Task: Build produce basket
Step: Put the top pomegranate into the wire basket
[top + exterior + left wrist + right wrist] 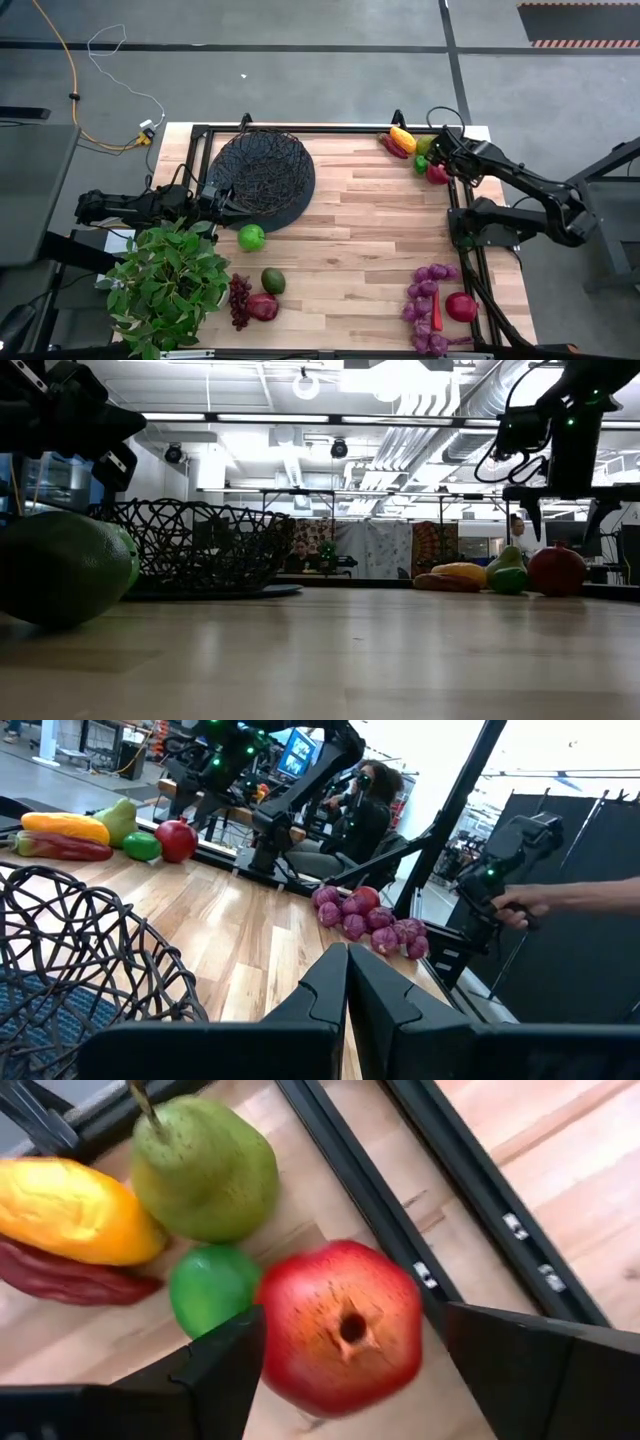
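The black wire basket [262, 178] stands on the table's far left part; it also shows in the low view [190, 545]. My left gripper [216, 196] is shut and empty at the basket's left rim [90, 950]. My right gripper [352, 1318] is open at the far right, pointing down, its fingers above a red pomegranate [320, 1310] that rests on the table. Beside it lie a green pear [205, 1170], a yellow pepper [70, 1210], a red chili [70, 1280] and a small green fruit [205, 1285]. My right gripper has both fingers still above the pomegranate. The pomegranate sits on the table with its crown up.
A green apple [251, 237], an avocado [273, 281], dark grapes [240, 300] and a pomegranate [262, 307] lie near left. Purple onions [425, 295] and another pomegranate [461, 306] lie near right. A leafy potted plant [170, 285] stands at the near left corner. A person's hand [525, 905] shows beyond the table.
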Robot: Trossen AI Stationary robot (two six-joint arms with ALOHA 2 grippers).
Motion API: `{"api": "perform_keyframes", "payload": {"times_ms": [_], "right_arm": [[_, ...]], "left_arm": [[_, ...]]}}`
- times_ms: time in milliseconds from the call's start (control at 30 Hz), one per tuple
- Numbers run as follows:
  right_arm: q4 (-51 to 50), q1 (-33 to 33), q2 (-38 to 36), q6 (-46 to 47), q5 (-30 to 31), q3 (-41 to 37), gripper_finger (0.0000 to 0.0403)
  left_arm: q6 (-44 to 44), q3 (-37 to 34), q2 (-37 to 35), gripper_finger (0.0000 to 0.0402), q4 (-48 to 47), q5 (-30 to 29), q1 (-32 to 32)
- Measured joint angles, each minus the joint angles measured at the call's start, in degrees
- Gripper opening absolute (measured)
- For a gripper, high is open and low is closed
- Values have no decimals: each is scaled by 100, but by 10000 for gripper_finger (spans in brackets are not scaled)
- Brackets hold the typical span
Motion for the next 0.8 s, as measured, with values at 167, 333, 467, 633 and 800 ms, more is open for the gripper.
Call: {"api": "perform_keyframes", "payload": {"times_ms": [167, 333, 467, 633, 800], "right_arm": [[78, -146, 0, -150, -122, -13, 242], [56, -216, 9, -229, -121, -13, 208], [28, -275, 149, -409, -195, -13, 179], [166, -325, 264, -406, -164, -13, 148], [203, -328, 264, -406, -182, -13, 127]], "left_arm": [[-1, -1, 0, 1, 1, 0, 0], [-1, 0, 0, 1, 1, 1, -1], [0, 0, 0, 1, 1, 1, -1], [1, 0, 0, 1, 1, 1, -2], [-1, 0, 0, 1, 1, 0, -1]]}}
